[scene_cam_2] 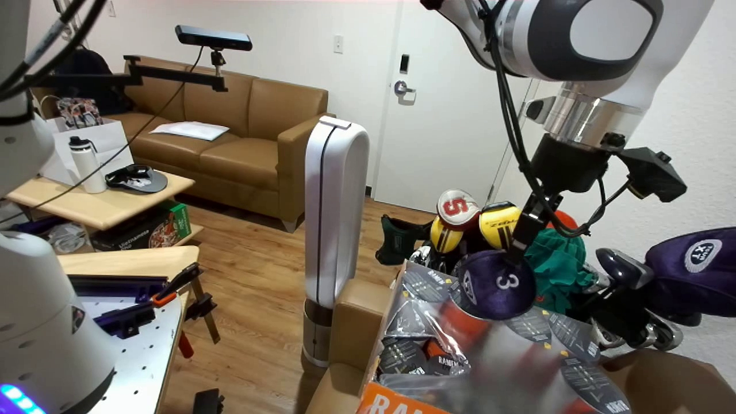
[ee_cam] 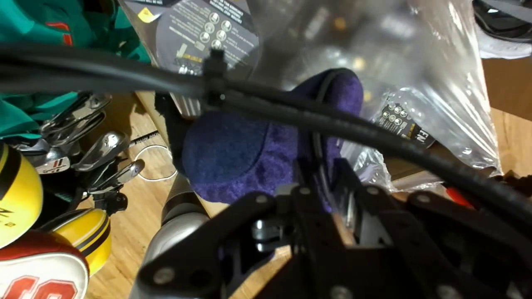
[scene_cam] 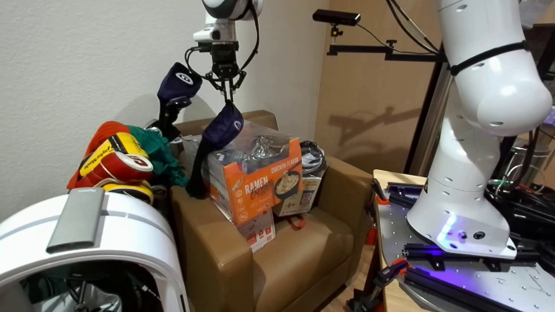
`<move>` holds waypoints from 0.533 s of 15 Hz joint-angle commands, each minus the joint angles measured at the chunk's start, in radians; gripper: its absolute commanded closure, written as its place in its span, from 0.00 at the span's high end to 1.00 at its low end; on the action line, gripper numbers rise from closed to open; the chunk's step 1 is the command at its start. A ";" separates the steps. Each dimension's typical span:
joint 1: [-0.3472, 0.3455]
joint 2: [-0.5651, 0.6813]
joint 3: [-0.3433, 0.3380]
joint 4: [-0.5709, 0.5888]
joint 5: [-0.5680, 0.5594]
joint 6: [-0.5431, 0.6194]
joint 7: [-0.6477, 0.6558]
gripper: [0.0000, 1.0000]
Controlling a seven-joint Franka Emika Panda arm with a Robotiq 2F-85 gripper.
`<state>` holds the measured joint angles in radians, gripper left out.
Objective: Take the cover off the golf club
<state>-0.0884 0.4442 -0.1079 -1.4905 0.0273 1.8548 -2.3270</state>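
Directly below my black two-finger claw, floppy navy-purple velvet headcover hangs, edge between the opening fingers; lower, orange cardboard ramen box; off to claw's side, apart, dark glossy round-headed golf club.

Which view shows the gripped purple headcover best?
Best in an exterior view: the headcover shows side-on below the end effector, black sleeve included. In an exterior view where its white "3" faces the camera, the sleeve doesn't show. In the wrist view, cables partly cover it.
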 commanded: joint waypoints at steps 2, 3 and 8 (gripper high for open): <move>-0.021 0.028 0.027 0.070 -0.071 -0.045 0.056 0.54; -0.021 0.023 0.032 0.064 -0.073 -0.024 0.059 0.62; -0.017 0.015 0.067 0.066 -0.058 0.100 0.037 0.93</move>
<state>-0.0901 0.4551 -0.0790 -1.4476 -0.0164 1.9054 -2.2965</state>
